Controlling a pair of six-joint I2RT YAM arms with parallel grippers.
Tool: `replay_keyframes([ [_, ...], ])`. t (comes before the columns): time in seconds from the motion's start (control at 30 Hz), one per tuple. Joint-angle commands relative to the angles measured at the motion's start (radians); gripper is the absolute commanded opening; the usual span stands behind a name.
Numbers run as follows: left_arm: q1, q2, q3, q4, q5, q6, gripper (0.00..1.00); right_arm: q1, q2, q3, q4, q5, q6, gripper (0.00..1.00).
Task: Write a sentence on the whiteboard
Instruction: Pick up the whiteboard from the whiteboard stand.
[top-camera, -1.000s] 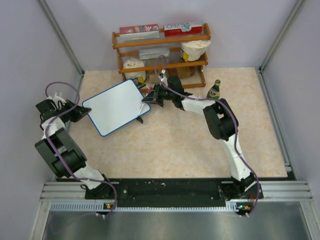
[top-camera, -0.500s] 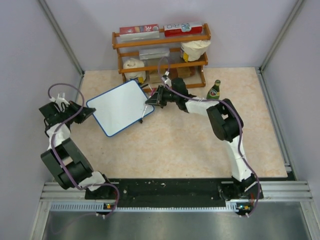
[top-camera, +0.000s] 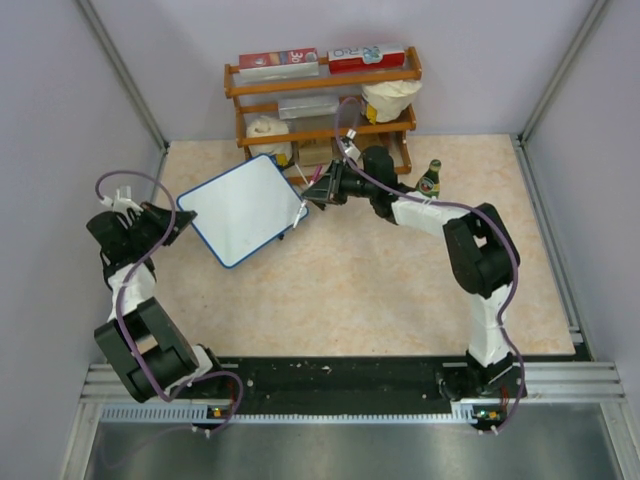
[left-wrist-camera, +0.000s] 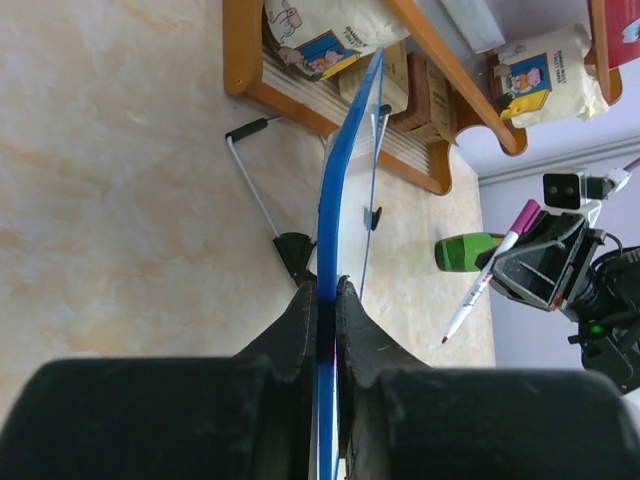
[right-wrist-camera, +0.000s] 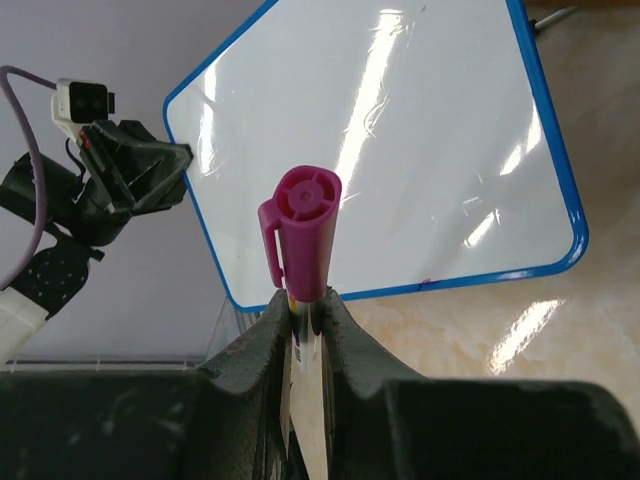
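Left wrist view: your left jaws are clamped tight on the blue frame of the whiteboard (left-wrist-camera: 345, 170), which runs edge-on toward 12 o'clock. Your right jaws pinch a magenta-capped marker (right-wrist-camera: 303, 230), with the board's glossy white face beyond it at 12 o'clock. From above, the board is held tilted at 10 o'clock above the counter (top-camera: 380, 290), the marker tip at its 3 o'clock corner.

left pincer (left-wrist-camera: 326, 292) — clamped on whiteboard (left-wrist-camera: 343, 165) edge | marker (left-wrist-camera: 487, 278) well apart — at right
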Motion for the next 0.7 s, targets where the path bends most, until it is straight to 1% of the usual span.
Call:
replay_keyframes([
  [0.0,-0.005,-0.009,-0.006,0.143,-0.014,-0.050,0.00,-0.014,-0.081,-0.050,0.058,-0.025,-0.019,0.00],
  [0.2,-0.030,-0.037,-0.035,0.109,0.018,-0.001,0.00,-0.014,-0.072,-0.079,0.073,-0.031,-0.012,0.00],
  [0.3,-0.050,-0.029,-0.029,0.048,0.004,0.042,0.00,-0.014,-0.066,-0.088,0.085,-0.038,-0.002,0.00],
  [0.43,-0.085,0.005,-0.019,0.063,0.003,0.036,0.13,-0.014,-0.063,-0.101,0.104,-0.040,0.007,0.00],
  [0.47,-0.097,0.018,-0.013,0.070,0.006,0.036,0.14,-0.015,-0.063,-0.102,0.105,-0.040,0.008,0.00],
  [0.67,-0.159,0.087,0.016,0.081,-0.039,0.047,0.15,-0.018,-0.052,-0.105,0.111,-0.041,0.010,0.00],
])
